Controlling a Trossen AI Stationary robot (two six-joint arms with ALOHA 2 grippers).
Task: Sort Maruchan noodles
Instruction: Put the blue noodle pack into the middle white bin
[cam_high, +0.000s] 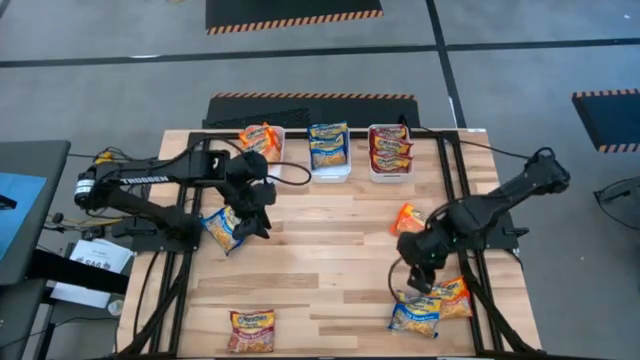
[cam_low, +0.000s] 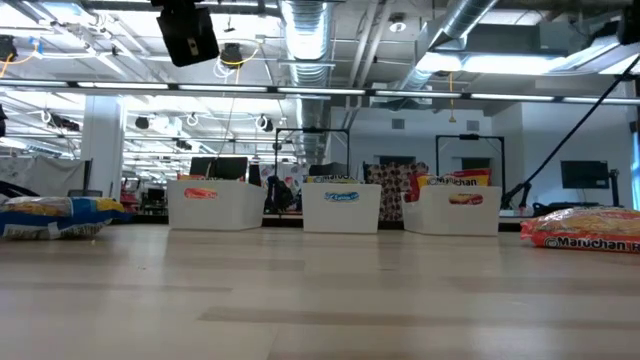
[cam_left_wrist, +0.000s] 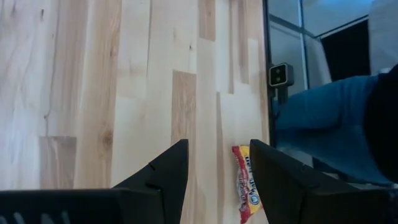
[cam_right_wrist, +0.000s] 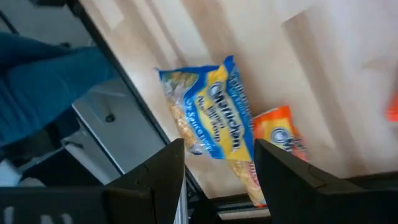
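Wooden counter (cam_high: 330, 240), butcher-block, two dark arms over it.

Landmark: middle bin (cam_high: 329, 162), centre of a row of three white bins along the far edge.
- Middle bin: blue-and-yellow packets.
- Left bin (cam_high: 276, 140), just beside it: orange packets.
- Right bin (cam_high: 389, 170), just beside it: dark red packets.

Loose noodles, all nearer than the middle bin:
- Blue packet (cam_high: 223, 228), near-left of the bin, at the left hand (cam_high: 252, 222).
- Orange packet (cam_high: 408, 217), near-right of the bin.
- Blue packet on the right (cam_high: 415, 318), well to the near-right at the counter's front edge, touching an orange packet beneath (cam_high: 452, 293).
- Front-left packet (cam_high: 251, 330), well to the near-left at the front edge.

Hands:
- Left hand: fingers wide, nothing between them; hovers over bare wood just beside the blue packet.
- Right hand (cam_high: 418, 283): fingers wide, empty; hangs above the right blue packet, which shows between its fingers in the wrist view (cam_right_wrist: 211, 118).

Step in hand, by judgement: approach to pick; sorting partly done, five packets loose.

Next move calls for: lowering the right hand squarely over the blue packet, closing on it alone without dragging the orange one, then carrying it to the middle bin.
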